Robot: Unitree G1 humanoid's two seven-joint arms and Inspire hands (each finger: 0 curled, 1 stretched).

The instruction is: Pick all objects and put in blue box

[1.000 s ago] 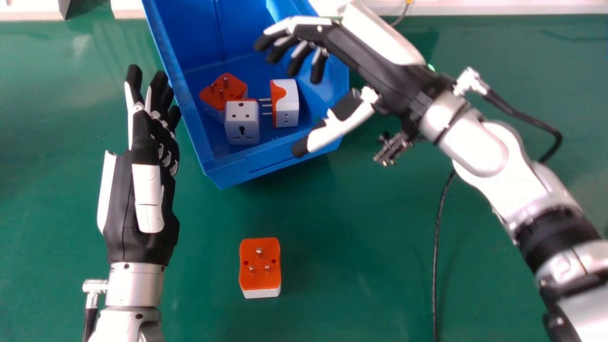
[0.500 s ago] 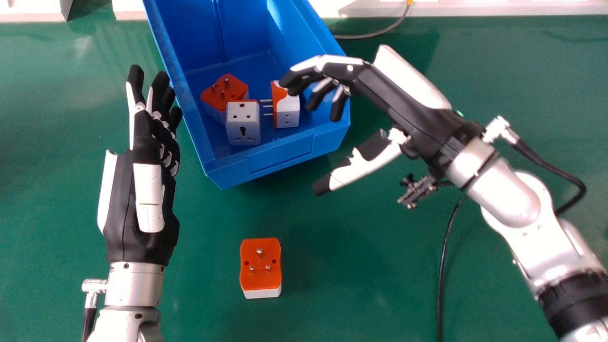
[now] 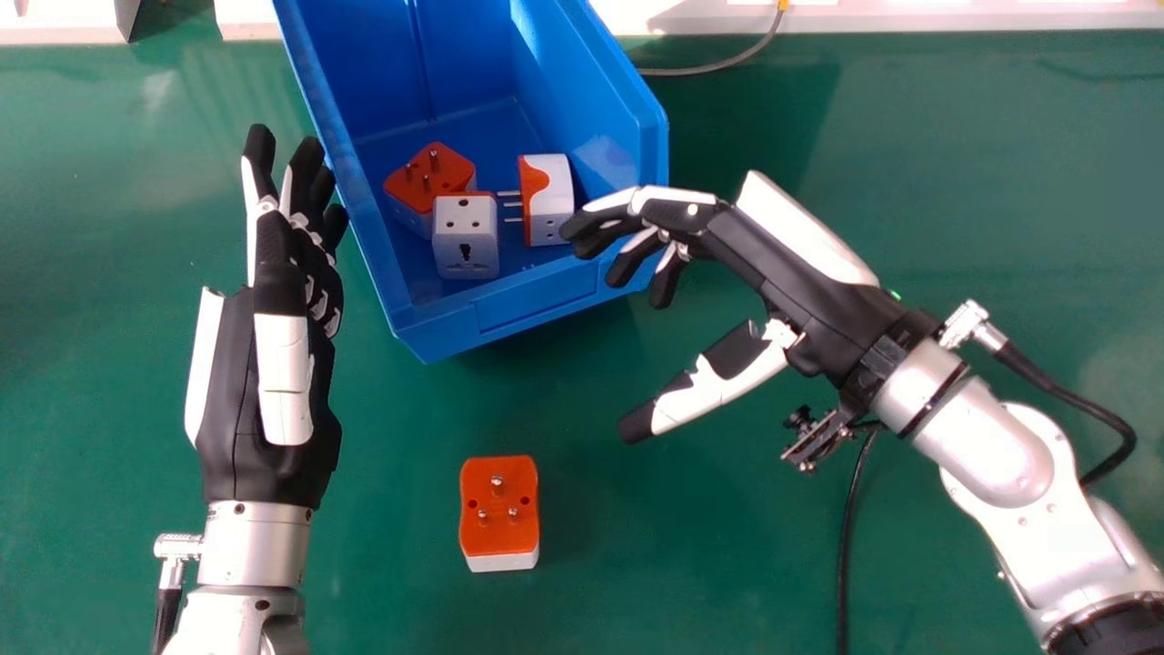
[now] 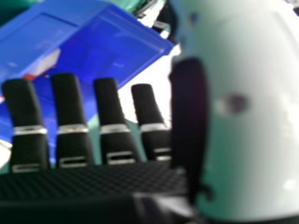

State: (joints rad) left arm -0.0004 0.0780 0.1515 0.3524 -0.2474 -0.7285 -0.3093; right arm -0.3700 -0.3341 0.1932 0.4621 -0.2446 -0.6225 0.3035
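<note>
Basically, 1 adptr [image 3: 498,537] on tbl [image 3: 691,564], 3 in blue box [image 3: 536,305].

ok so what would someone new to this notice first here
Probably the big blue box at the top centre of the head view, with three orange and white plug adapters inside. Next, the robot's black and white hands, left beside the box and right near its front corner, and a lone adapter on the green table.

Green tabletop [image 3: 727,564]: spans the work area. White ledge [image 3: 964,16]: borders the tabletop's far side. Gray cable [image 3: 718,68]: curves from the tabletop across the ledge; yellow section [image 3: 784,5] at top.
</note>
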